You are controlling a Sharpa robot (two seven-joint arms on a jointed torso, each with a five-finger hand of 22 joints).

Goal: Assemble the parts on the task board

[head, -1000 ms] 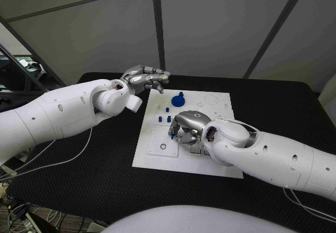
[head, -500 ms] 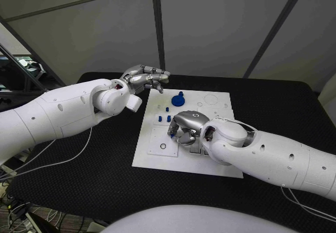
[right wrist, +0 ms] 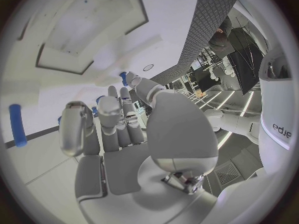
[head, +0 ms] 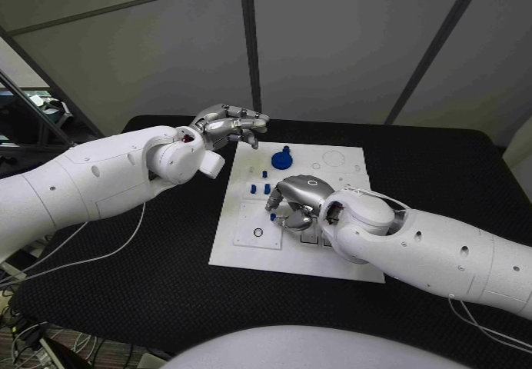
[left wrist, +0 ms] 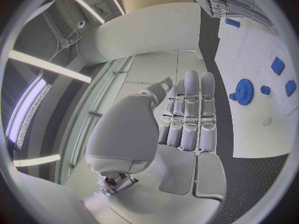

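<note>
Our right hand [head: 294,201] is down over the middle of the flat white rectangular task board [head: 333,261], fingers curled in, and beside its fingertips [right wrist: 132,79] we catch a glimpse of a small blue part [right wrist: 122,76], not pinched. A blue cylindrical peg [right wrist: 17,125] lies on the white surface just off to the side of that hand. Further up the board sits the round blue gear with its knob [head: 284,158], and beside our right hand a few small blue pieces [head: 260,187] lie in a cluster. Our left hand [head: 230,126] hovers off the board's far left corner, above the black table [head: 133,292], fingers loosely bent, holding nothing. From that wrist we see the fingers [left wrist: 190,109] side by side, the gear [left wrist: 243,88] beyond them.
</note>
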